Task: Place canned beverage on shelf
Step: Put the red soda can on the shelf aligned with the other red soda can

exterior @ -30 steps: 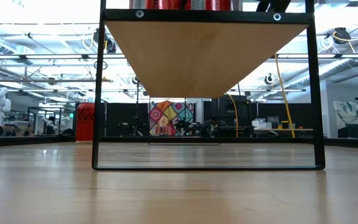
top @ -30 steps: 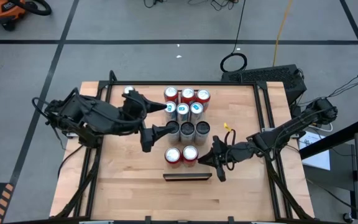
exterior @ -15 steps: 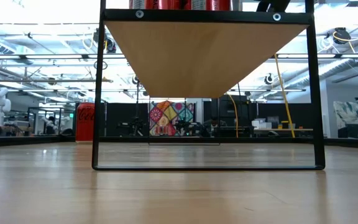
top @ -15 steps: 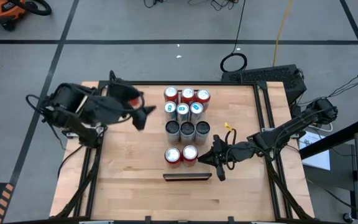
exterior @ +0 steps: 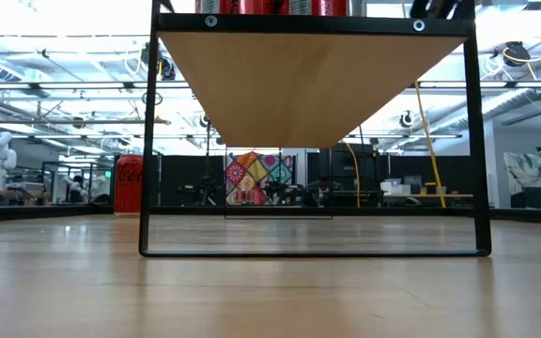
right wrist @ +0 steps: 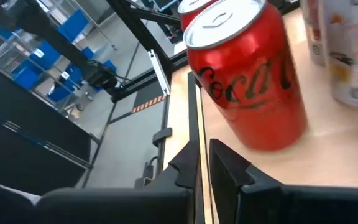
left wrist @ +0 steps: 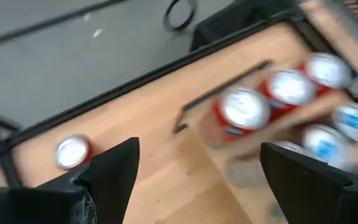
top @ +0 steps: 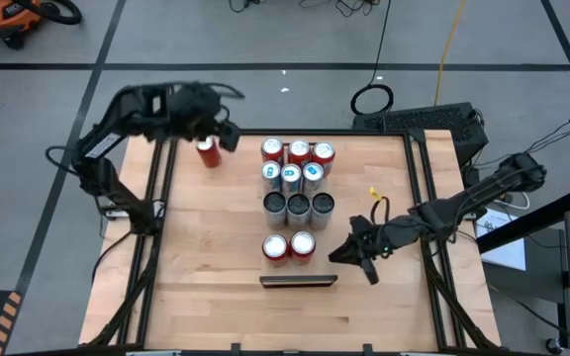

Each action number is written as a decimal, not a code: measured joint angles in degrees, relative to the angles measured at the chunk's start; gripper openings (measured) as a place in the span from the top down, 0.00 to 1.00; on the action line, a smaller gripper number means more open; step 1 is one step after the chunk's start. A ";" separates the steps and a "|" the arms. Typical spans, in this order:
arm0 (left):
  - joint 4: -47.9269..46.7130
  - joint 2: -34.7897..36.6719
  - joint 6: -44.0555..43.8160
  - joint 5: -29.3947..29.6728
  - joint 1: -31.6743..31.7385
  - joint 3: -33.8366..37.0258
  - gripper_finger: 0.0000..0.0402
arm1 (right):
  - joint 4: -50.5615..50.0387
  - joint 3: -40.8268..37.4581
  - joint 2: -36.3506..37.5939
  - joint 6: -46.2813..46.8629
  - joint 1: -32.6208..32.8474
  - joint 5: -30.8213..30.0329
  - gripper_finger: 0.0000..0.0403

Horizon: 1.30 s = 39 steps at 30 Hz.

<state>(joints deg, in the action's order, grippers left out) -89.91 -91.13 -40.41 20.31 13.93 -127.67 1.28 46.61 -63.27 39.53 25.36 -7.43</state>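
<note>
Canned beverage (top: 207,152), red, is standing alone upper left of centre in the high view, just below the left gripper (top: 219,133), whose fingers are sitting apart w/ nothing btwn them. Shelf (top: 298,188) is carrying the other cans mid-frame. Right gripper (top: 337,255) is hovering lower right of centre, fingers together, gripping nothing.

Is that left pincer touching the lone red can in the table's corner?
Apart. In the left wrist view the lone red can stands well off from the open left pincer, with bare table showing between its fingers.
</note>
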 joint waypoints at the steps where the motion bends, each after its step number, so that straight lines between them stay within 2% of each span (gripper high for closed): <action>1: -0.03 0.00 0.08 -1.50 2.33 1.09 0.17 | -1.13 0.00 1.07 0.34 0.02 0.06 0.96; 5: -0.06 -0.31 1.94 -10.35 10.52 5.36 0.17 | -4.67 0.00 5.11 1.61 0.22 0.05 0.96; 8: -0.11 -0.21 3.69 -13.66 15.32 9.41 0.17 | -7.11 0.00 7.72 1.83 0.22 0.05 0.96; 16: -0.19 -0.31 7.44 -15.52 24.44 21.81 0.17 | -13.24 0.00 12.30 1.83 0.21 -0.18 0.96; 23: 0.98 -0.33 12.41 -14.32 27.19 32.72 0.16 | -16.40 0.00 13.34 2.92 0.20 -0.23 0.96; 29: 6.77 -0.33 17.43 -14.09 30.62 37.50 0.02 | -17.47 0.00 13.34 3.12 0.20 -0.21 0.96; 37: 14.08 -0.35 21.90 -14.31 37.18 43.16 0.01 | -18.30 0.00 13.34 3.28 0.21 -0.21 0.96; 39: 15.15 -0.35 23.01 -15.94 38.39 44.20 0.01 | -18.31 0.00 13.34 3.28 0.21 -0.21 0.96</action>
<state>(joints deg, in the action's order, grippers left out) -74.75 -91.48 -17.41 4.38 52.32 -83.47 -17.02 46.61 -49.93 42.81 25.57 -7.64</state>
